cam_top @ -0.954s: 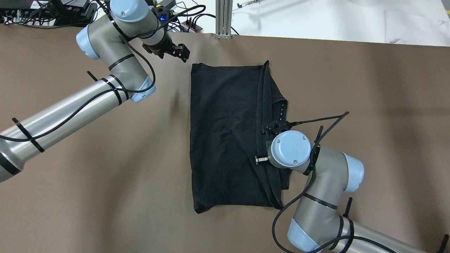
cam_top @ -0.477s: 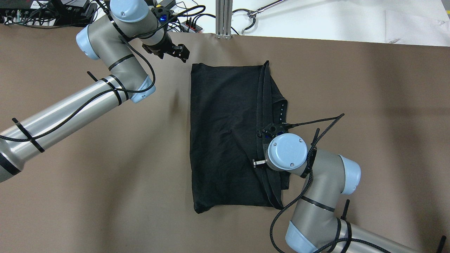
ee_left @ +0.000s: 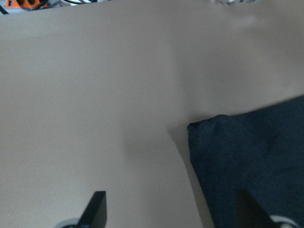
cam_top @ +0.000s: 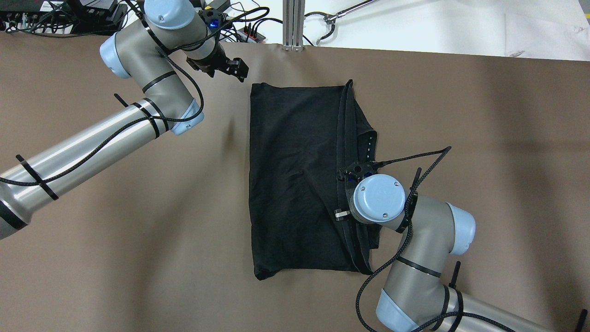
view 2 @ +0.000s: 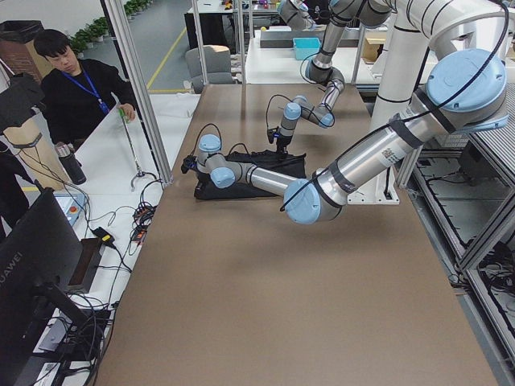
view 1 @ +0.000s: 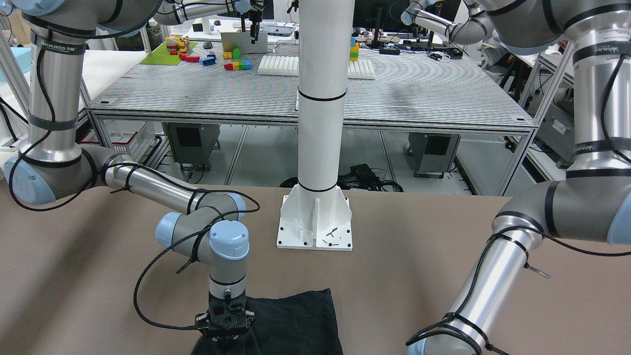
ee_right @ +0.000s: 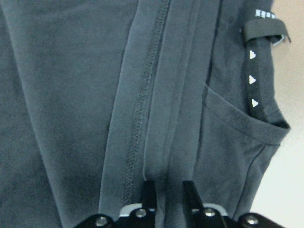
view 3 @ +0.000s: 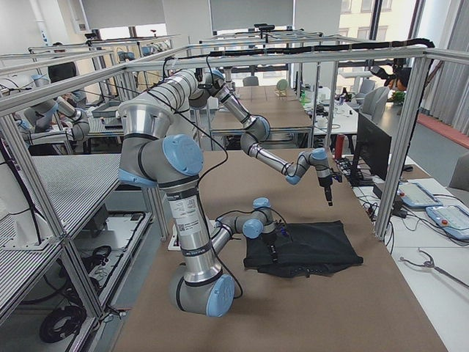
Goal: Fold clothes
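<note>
One black garment (cam_top: 290,161); right gripper (ee_right: 164,187) closing on its hem fold; left gripper (cam_top: 239,70) spread wide, empty.

garment (cam_top: 295,175) on table (cam_top: 138,258), right tool (ee_right: 166,189) atop

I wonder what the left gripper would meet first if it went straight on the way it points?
Probably the bare table just beside the black garment's corner, judging by the wrist view past the left gripper's open fingers; depth is unclear, so it might graze that corner.
</note>
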Action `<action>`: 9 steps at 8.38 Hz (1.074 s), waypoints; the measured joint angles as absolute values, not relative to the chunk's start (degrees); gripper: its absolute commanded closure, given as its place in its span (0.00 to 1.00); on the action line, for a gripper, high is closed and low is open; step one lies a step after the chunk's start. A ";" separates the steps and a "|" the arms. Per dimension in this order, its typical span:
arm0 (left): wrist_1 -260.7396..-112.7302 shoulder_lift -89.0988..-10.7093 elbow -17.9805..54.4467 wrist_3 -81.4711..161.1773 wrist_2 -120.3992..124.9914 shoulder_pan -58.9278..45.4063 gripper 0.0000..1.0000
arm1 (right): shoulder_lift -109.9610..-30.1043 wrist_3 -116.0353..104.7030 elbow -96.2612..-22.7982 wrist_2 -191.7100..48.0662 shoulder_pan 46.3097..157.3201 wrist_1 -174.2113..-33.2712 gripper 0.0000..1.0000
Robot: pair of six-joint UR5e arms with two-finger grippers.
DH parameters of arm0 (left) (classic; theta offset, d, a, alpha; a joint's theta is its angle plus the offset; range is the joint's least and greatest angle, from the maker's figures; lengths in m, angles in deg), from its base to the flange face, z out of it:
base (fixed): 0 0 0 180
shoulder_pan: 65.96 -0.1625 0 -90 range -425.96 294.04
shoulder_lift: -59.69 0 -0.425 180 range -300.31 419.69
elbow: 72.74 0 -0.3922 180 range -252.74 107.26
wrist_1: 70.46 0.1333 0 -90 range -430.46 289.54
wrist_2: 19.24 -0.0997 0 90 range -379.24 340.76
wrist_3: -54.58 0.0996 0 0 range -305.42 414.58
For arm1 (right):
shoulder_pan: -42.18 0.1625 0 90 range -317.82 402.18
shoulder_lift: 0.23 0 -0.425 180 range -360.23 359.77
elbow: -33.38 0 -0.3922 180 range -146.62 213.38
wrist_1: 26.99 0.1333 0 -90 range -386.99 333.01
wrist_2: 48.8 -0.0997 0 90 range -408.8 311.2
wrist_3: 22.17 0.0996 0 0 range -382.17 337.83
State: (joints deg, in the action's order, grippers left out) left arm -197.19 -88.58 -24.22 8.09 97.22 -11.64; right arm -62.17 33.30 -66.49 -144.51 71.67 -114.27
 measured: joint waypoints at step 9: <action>-197.18 -88.58 -24.22 8.09 97.21 -11.71 0.06 | -63.07 31.97 -67.78 -144.94 72.25 -114.10 1.00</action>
State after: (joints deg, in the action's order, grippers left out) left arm -197.18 -88.58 -24.22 8.09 97.21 -11.71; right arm -63.07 31.97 -67.78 -144.94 72.25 -114.10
